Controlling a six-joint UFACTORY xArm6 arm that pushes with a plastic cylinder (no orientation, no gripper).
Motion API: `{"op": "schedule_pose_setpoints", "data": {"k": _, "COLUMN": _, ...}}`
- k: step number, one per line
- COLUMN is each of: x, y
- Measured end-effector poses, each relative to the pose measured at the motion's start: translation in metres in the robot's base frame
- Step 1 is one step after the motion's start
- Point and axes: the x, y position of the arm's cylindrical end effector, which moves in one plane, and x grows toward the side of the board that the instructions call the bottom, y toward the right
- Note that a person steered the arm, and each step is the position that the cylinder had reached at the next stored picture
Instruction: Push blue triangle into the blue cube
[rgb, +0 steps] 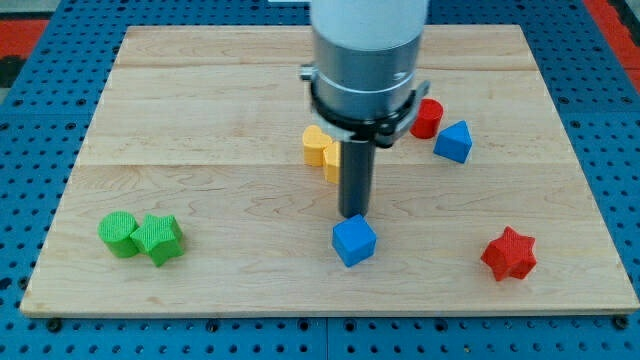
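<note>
The blue cube (354, 241) lies below the board's centre. The blue triangle (454, 141) lies up and to the view's right of it, well apart, next to a red cylinder (427, 118). My tip (353, 214) stands just above the blue cube's top edge, touching it or nearly so. The rod runs up into the arm's grey body (365, 60), which hides part of the board behind it.
A yellow heart-like block (321, 148) sits just left of the rod. A green cylinder (120, 234) and a green star-like block (159, 239) touch at the lower left. A red star (509, 254) lies at the lower right. The wooden board (200, 90) rests on a blue pegboard.
</note>
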Motion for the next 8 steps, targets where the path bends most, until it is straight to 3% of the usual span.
{"op": "schedule_pose_setpoints", "data": {"k": 3, "x": -0.056, "y": 0.221}}
{"op": "schedule_pose_setpoints", "data": {"k": 4, "x": -0.110, "y": 0.212}}
{"op": "schedule_pose_setpoints", "data": {"k": 5, "x": -0.137, "y": 0.196}}
{"op": "schedule_pose_setpoints", "data": {"k": 6, "x": -0.136, "y": 0.192}}
{"op": "schedule_pose_setpoints", "data": {"k": 8, "x": -0.108, "y": 0.110}}
